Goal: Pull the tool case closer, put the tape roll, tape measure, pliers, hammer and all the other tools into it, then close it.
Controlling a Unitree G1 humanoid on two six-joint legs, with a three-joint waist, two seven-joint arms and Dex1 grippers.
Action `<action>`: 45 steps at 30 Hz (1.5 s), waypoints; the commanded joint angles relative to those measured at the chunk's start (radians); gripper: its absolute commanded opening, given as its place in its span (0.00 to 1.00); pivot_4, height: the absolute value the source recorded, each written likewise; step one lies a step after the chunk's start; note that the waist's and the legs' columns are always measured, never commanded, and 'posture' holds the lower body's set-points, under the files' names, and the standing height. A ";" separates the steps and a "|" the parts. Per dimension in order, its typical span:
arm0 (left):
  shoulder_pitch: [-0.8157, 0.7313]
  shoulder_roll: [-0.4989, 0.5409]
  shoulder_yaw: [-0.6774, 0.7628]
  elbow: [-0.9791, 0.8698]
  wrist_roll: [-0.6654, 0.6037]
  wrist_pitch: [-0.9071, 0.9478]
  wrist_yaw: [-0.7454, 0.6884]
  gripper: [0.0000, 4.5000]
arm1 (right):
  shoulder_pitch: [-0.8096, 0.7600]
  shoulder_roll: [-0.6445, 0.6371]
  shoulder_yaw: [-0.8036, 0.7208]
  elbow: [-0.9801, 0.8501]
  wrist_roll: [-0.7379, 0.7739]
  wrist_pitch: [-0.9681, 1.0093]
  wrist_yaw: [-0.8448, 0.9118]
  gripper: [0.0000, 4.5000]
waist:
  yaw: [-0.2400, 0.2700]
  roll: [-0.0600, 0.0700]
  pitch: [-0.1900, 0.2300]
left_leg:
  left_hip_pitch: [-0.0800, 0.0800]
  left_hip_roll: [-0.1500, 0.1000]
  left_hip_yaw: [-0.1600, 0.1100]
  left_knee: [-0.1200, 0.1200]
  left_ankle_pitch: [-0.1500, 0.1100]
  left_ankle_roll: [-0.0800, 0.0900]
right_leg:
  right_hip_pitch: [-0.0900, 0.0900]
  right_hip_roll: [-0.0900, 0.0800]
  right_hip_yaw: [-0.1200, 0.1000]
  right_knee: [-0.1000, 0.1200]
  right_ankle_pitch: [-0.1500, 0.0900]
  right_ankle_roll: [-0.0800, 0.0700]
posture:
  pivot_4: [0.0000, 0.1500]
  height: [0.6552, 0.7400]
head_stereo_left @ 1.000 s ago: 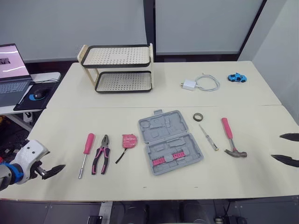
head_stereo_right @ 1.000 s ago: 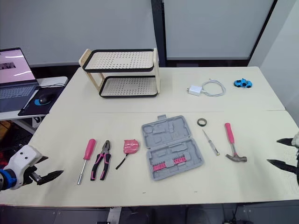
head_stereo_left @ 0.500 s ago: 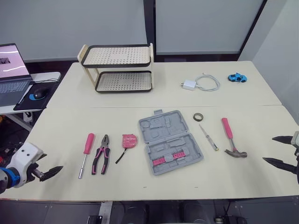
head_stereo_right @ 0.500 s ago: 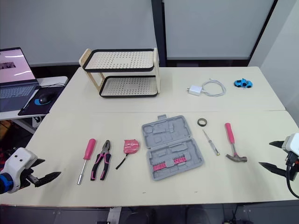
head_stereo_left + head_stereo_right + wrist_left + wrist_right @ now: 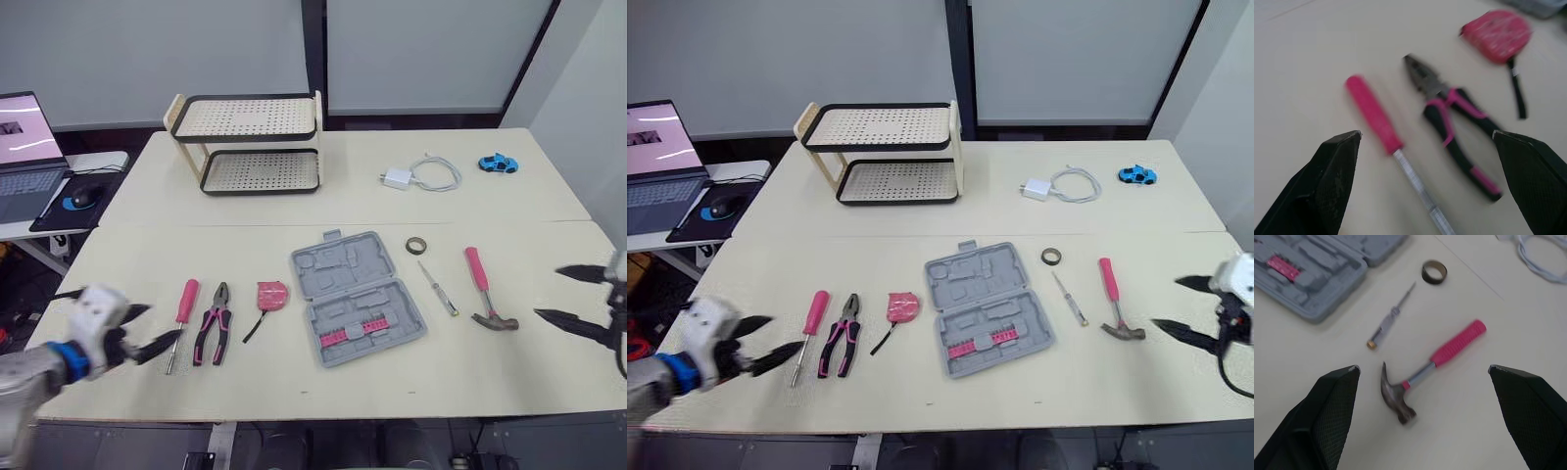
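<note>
— State of things?
— Open grey plastic tool case (image 5: 355, 297) at the middle of the cream worktop (image 5: 431, 377), a short way back from the near edge. Left tool (image 5: 159, 326) spread wide, empty, beside pink-handled screwdriver (image 5: 183, 304). Right tool (image 5: 549, 294) likewise, near pink-handled claw hammer (image 5: 485, 290).
— Best approach?
— Probably: grip the near rim, drag level, avoid nudging the hammer.

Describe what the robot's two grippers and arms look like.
The left gripper and right gripper each have two black, tapering fingers with a fine mesh texture, on a white housing. The left wrist carries a blue ring next to a grey forearm. A thin black cable trails from the right one.
</note>
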 commanded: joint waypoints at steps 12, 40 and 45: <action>-0.220 -0.172 -0.357 -0.079 0.123 0.088 0.173 0.79 | -0.395 0.167 0.541 -0.086 -0.226 0.182 -0.280 0.56 | -0.001 -0.001 -0.001 | -0.002 0.000 0.000 0.001 0.002 -0.003 | -0.002 0.003 0.000 -0.001 0.001 -0.001 | 1.00 1.00; -0.430 -0.293 -0.547 0.196 0.291 0.004 0.157 0.00 | -0.781 0.482 0.807 0.577 -0.484 -0.021 -0.257 0.00 | -0.005 -0.001 -0.001 | -0.004 -0.001 0.000 0.002 0.004 -0.007 | -0.009 0.003 0.001 0.007 0.001 -0.001 | 1.00 1.00; -0.449 -0.316 -0.554 0.230 0.310 -0.016 0.160 0.00 | -0.811 0.509 0.812 0.647 -0.504 -0.061 -0.237 0.00 | -0.005 -0.001 -0.001 | -0.005 -0.001 0.000 0.002 0.006 -0.010 | -0.012 0.003 0.001 0.012 0.001 -0.001 | 1.00 1.00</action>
